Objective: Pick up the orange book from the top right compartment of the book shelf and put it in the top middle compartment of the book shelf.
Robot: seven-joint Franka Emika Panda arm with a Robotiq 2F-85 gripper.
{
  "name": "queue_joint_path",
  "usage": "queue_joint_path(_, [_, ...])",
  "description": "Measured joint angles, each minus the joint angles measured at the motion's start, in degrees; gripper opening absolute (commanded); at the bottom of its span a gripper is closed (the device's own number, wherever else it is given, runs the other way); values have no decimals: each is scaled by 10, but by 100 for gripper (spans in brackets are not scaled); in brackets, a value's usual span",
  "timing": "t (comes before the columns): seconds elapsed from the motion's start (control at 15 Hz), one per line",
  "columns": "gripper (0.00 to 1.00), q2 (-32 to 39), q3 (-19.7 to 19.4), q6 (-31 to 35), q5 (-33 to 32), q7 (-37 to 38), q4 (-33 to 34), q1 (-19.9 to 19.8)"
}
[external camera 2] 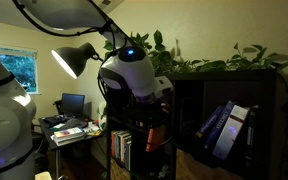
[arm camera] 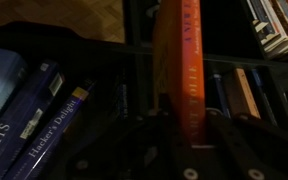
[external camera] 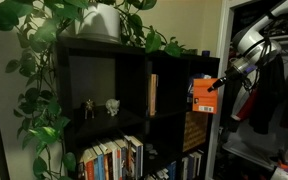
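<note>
My gripper is shut on the orange book, with the spine upright between the two fingers. In an exterior view the orange book is held by the gripper at the front of the top right compartment of the black book shelf. The top middle compartment, to the left of the book, holds a thin tan upright book. In an exterior view the arm hides most of the orange book. The blue-and-white books lean in their cubby.
A leafy vine in a white pot trails over the shelf top. Two small figurines stand in the left cubby. A woven tan basket sits below the book. Lower cubbies hold rows of books. A desk with a monitor stands behind the arm.
</note>
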Motion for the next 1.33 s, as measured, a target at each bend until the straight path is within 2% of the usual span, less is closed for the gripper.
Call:
queue_joint_path(0.33, [6,-14,51,0,17,18,-1,15])
queue_joint_path(0.73, [6,-1,79,2,127,-47,23,65])
queue_joint_path(1.0, [6,37,101,19,221,-119,61,77])
queue_joint_path(1.33, [6,115,111,33,405,-315,122,71])
